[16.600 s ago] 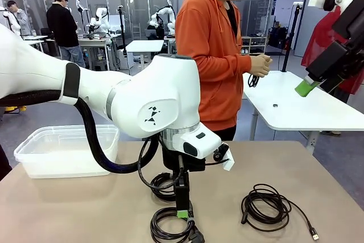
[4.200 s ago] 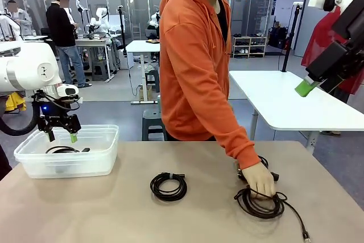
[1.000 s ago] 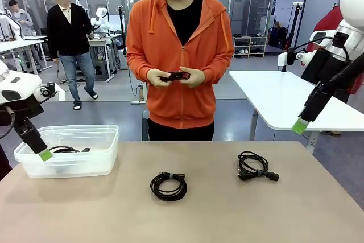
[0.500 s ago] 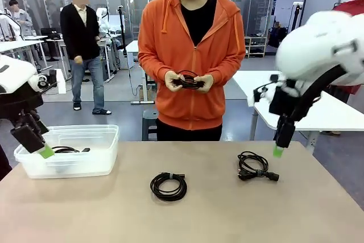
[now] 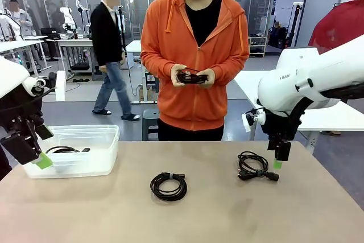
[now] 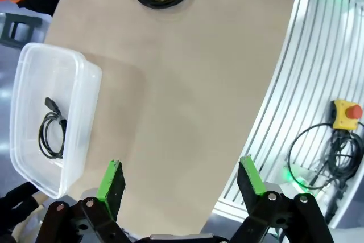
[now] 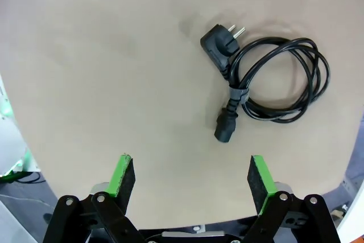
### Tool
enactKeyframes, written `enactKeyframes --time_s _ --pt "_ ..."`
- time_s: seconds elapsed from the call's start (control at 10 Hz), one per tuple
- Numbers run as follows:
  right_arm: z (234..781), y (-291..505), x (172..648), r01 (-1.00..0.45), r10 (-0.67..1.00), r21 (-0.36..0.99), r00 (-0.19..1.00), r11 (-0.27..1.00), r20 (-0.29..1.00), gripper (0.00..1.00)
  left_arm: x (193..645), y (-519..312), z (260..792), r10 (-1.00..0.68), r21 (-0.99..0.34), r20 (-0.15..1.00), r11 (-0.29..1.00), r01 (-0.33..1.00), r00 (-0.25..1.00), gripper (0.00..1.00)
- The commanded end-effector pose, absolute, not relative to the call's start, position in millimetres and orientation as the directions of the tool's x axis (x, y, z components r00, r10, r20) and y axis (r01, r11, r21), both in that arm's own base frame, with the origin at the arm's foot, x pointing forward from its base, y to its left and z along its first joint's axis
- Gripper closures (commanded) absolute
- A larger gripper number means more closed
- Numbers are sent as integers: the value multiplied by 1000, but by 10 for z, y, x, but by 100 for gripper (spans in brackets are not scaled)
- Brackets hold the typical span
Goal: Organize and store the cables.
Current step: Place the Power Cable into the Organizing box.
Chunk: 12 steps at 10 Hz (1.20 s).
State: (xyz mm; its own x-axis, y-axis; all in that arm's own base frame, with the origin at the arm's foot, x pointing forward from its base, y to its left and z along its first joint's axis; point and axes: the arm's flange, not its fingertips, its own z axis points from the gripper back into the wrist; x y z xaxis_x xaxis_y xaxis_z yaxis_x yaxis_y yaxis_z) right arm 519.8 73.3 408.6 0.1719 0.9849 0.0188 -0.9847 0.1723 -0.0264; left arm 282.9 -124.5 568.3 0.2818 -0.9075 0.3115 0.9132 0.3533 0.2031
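Both empty and spread wide: right gripper (image 7: 190,177) hovered just beside the plug cable (image 7: 267,95), near the table (image 5: 318,220) right edge. The left gripper (image 6: 181,180) sat by the bin (image 5: 85,132) left end, one cable (image 6: 51,135) inside. Another coil (image 5: 168,186) lay mid-table, bare top all round.

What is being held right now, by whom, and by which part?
The left gripper and right gripper are open and empty. The person's hands hold a coiled cable, one hand on each side of the coil.
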Motion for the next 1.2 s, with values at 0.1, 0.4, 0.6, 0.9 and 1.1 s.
enactKeyframes --time_s 0.1,0.4,0.6,0.9,1.1 --pt "3895 756 5329 -981 979 -30 186 190 88 0 2798 -1269 5650 -921 223 305 316 922 242 0" --pt "3907 735 5273 -980 979 -17 195 196 54 0 2816 -1275 5684 -912 205 310 341 917 269 0" --pt "3879 750 5280 -979 977 -10 204 205 64 0 2816 -1275 5684 -912 205 310 341 917 269 0" --pt "3509 730 5596 -988 987 -76 130 137 90 0 2816 -1275 5684 -912 205 310 341 917 269 0" --pt "3384 765 5680 -988 989 -76 130 135 66 0 2816 -1275 5684 -912 205 310 341 917 269 0"
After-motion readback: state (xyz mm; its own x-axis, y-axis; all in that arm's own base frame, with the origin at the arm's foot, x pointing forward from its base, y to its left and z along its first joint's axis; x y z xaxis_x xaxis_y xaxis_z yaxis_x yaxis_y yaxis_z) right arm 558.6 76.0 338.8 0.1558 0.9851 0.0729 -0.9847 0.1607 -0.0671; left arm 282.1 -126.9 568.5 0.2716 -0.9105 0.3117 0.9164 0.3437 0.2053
